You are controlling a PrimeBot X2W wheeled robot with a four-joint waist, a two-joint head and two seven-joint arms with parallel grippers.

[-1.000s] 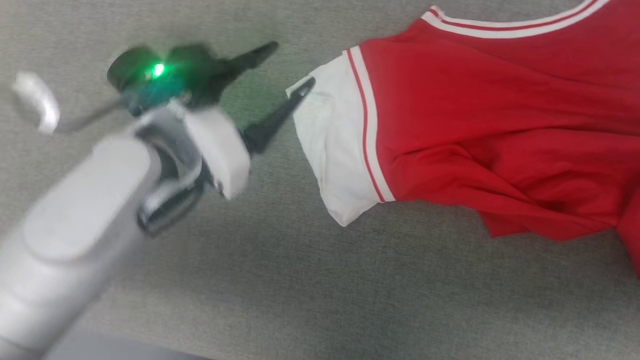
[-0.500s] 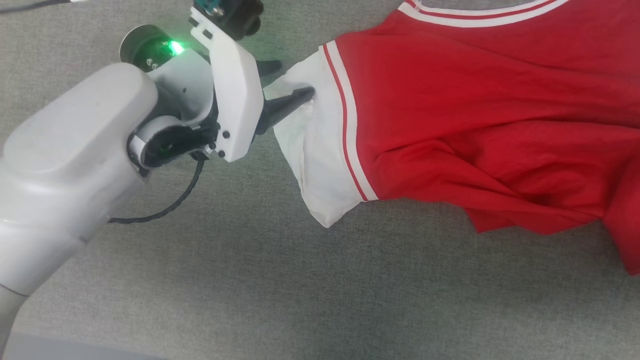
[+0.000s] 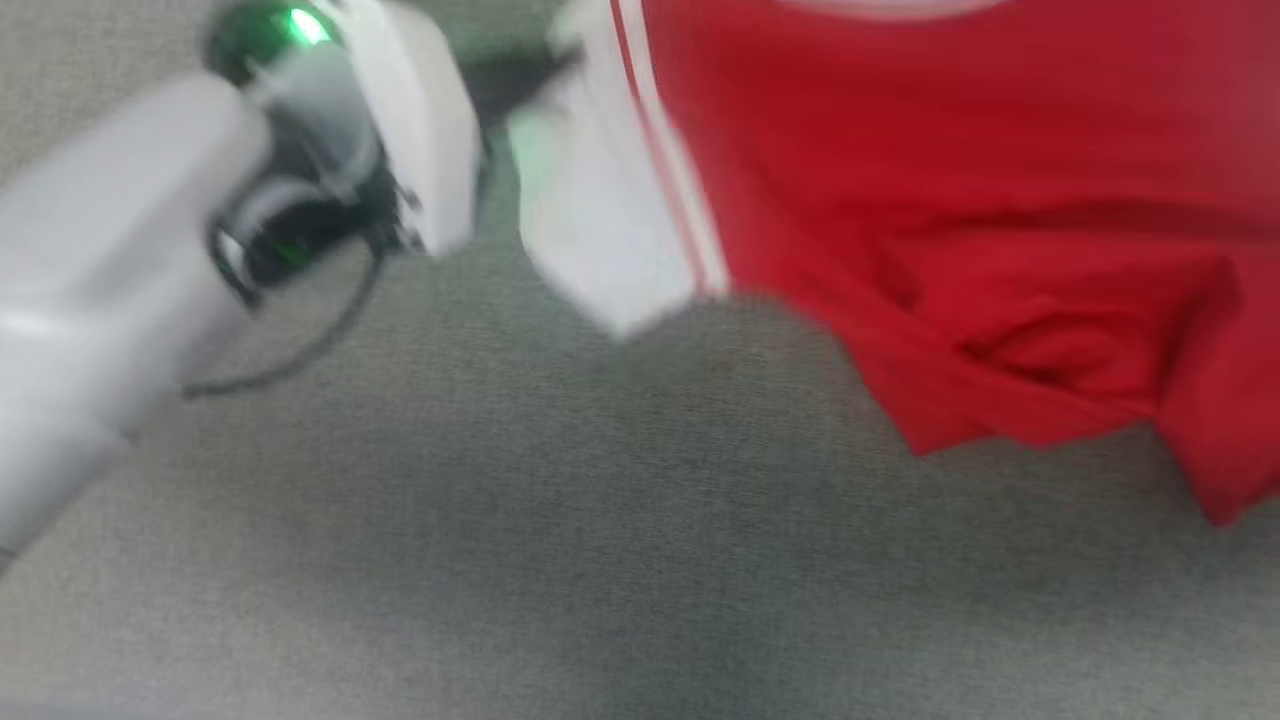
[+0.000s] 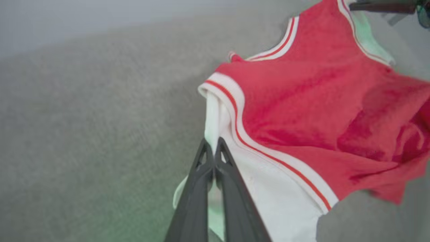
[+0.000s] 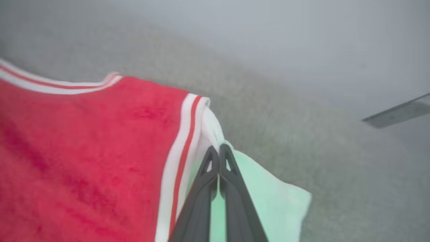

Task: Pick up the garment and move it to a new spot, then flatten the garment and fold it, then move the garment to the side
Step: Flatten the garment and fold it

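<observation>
Clamping white sleeve edges of the garment (image 3: 950,200), left hand (image 4: 211,144) and right hand (image 5: 219,150) sit clenched — wide grey surface (image 3: 600,560) around.

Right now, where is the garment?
In the head view the garment shows upper right over the grey surface, its white sleeve pinched in the left claw.

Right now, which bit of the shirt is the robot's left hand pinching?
Against the grey cloth surface, find the rumpled red garment. At its left end in the head view is a white sleeve panel, and the left gripper is shut on that panel's edge. It is the plain white part, set off from the red body by red-and-white striped trim.
</observation>
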